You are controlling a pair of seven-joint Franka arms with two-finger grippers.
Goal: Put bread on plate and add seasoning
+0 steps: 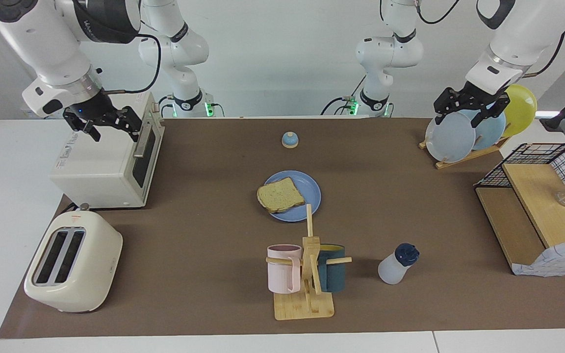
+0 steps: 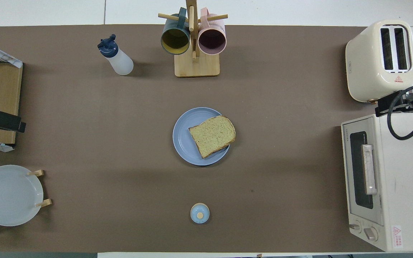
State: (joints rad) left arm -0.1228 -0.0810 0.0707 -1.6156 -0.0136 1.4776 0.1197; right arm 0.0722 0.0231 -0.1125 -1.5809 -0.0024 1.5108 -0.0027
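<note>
The bread (image 1: 280, 194), a tan slice of toast with a brown crust, lies on the blue plate (image 1: 309, 189) in the middle of the table. Its crust overhangs the rim toward the right arm's end. In the overhead view the bread (image 2: 212, 135) covers about half of the plate (image 2: 183, 138). The seasoning bottle (image 1: 396, 264), translucent white with a navy cap, stands upright farther from the robots, beside the mug rack; it also shows in the overhead view (image 2: 117, 59). My right gripper (image 1: 111, 123) is open and empty over the toaster oven. My left gripper (image 1: 469, 109) is open and empty near the wooden shelf.
A blue-domed bell (image 1: 290, 139) sits nearer to the robots than the plate. A wooden mug rack (image 1: 307, 274) with two mugs stands farther away. A cream toaster (image 1: 74, 262) and a toaster oven (image 1: 106, 166) are at the right arm's end. A plate rack (image 1: 459, 135) and a wooden shelf (image 1: 532, 211) are at the left arm's end.
</note>
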